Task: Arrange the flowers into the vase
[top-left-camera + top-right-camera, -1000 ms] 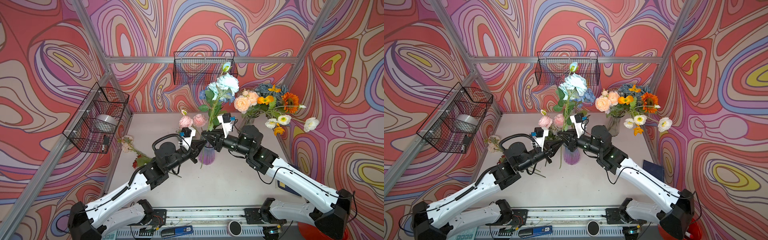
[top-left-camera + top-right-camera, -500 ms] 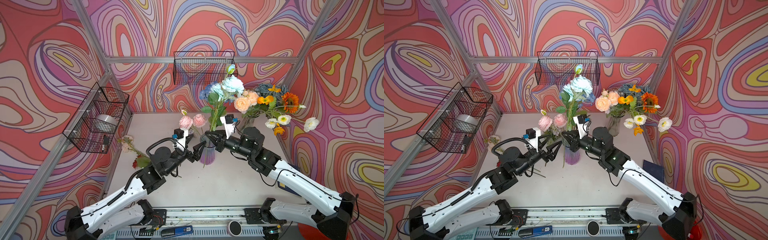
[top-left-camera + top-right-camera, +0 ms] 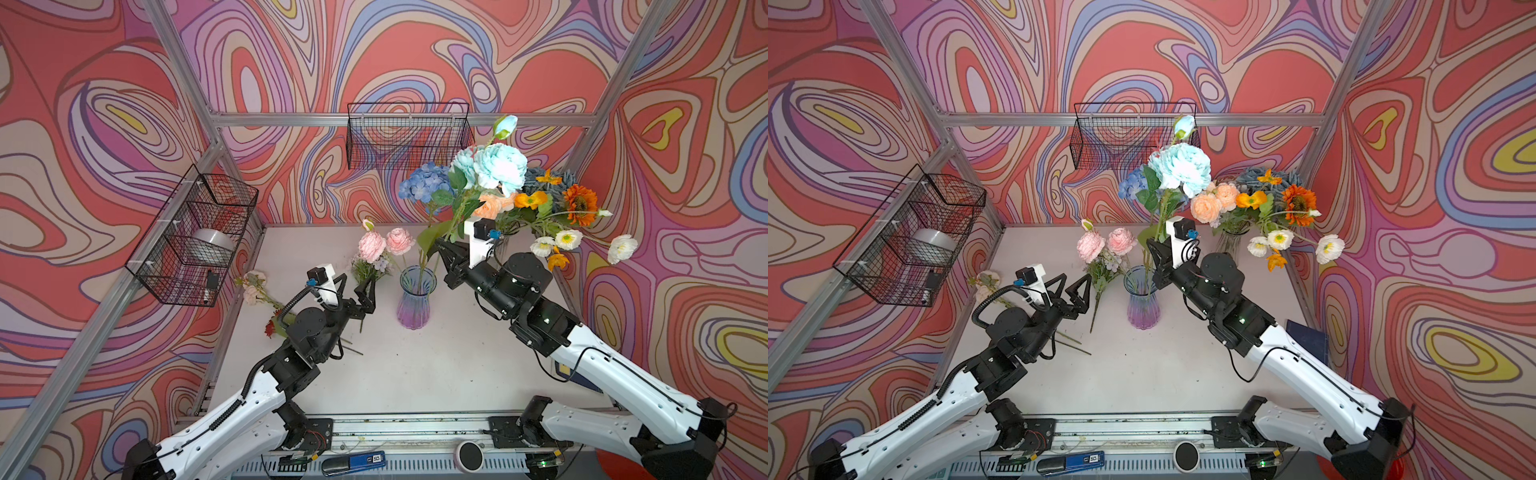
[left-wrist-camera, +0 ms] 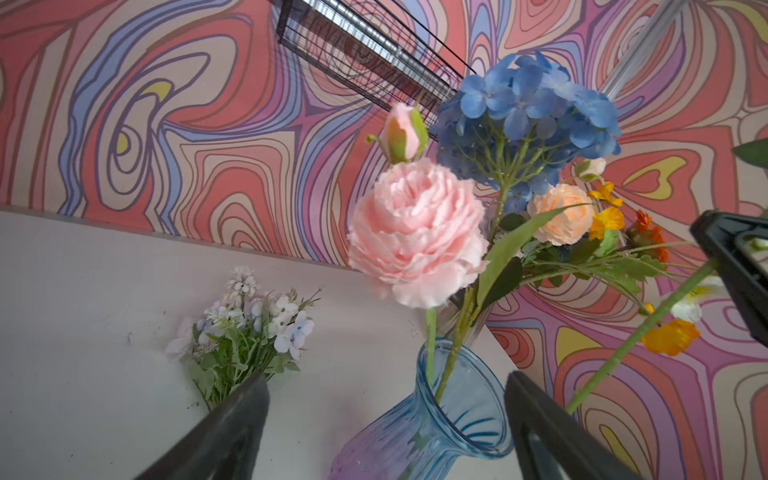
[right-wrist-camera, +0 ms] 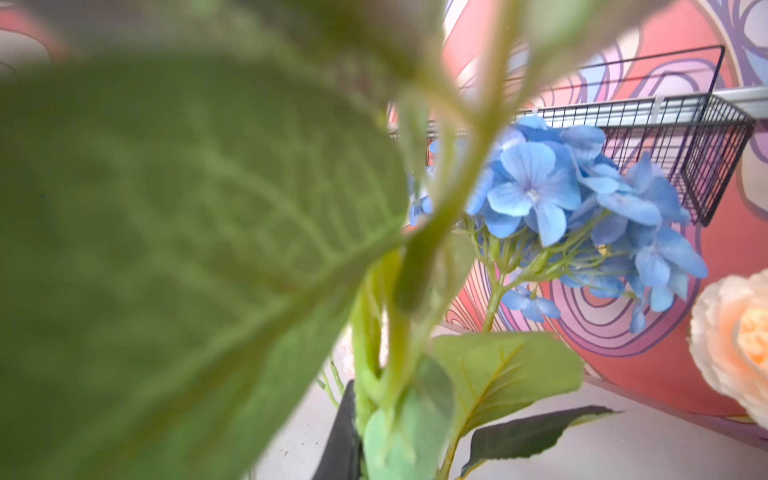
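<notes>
Where the right claw [image 3: 441, 246] is clenched on a green stem, the item held is the pale blue peony [image 3: 498, 168]. Its head and bud stand high over the far half of the tabletop [image 3: 415, 374], and one of its broad leaves fills most of the right wrist view. The stem runs down from the claw toward the mouth of the vase [image 3: 413, 303]. Whether its end sits inside cannot be told, as the left wrist view hides it behind a finger of the other claw.

Left claw [image 3: 1077, 277]: released, jaws wide apart, holding nothing, just beside the vase on its left-edge side.

Vase: ribbed glass, blue at the rim shading to purple at the foot, upright, about midway between the left and right edges. Contents: blue hydrangea [image 3: 424, 185] and pink peony [image 4: 415, 237] with a bud, both stems in the mouth.

Lilac sprig [image 4: 249, 324]: small white and lilac blooms, lying on the tabletop between left claw and vase, its stem passing behind one claw finger.

Loose stems [image 3: 259, 299]: cream and red heads, flat on the tabletop by the left edge.

Clear vase [image 3: 1229, 245]: upright at the far right corner, holding a bouquet [image 3: 548, 203] of peach, orange and white heads.

Side basket [image 3: 191, 237]: wire, on the left wall, contains a silver roll [image 3: 212, 241].

Rear basket [image 3: 409, 137]: wire, on the far wall.
</notes>
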`<state>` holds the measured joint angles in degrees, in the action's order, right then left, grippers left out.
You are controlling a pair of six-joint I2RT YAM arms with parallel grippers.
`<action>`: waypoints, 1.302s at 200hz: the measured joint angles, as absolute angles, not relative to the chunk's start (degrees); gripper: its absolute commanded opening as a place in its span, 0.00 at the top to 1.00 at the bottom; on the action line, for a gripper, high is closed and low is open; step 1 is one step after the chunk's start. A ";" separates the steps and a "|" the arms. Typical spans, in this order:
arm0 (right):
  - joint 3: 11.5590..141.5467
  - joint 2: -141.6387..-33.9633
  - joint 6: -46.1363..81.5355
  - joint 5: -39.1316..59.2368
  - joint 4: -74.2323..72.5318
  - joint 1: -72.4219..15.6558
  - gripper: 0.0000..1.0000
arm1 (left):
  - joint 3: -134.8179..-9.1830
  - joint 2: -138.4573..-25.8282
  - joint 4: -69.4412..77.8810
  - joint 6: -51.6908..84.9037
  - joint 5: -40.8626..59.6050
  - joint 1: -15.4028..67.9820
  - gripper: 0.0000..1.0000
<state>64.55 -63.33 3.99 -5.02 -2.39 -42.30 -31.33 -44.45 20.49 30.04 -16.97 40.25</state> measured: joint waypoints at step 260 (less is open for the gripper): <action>53.06 -79.00 6.76 -8.86 -8.64 -42.30 0.87 | -27.62 -45.32 17.78 37.34 -15.88 37.01 0.08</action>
<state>53.06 -79.00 6.76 -8.86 -8.64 -42.30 -27.62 -45.32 17.78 37.34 -15.88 37.01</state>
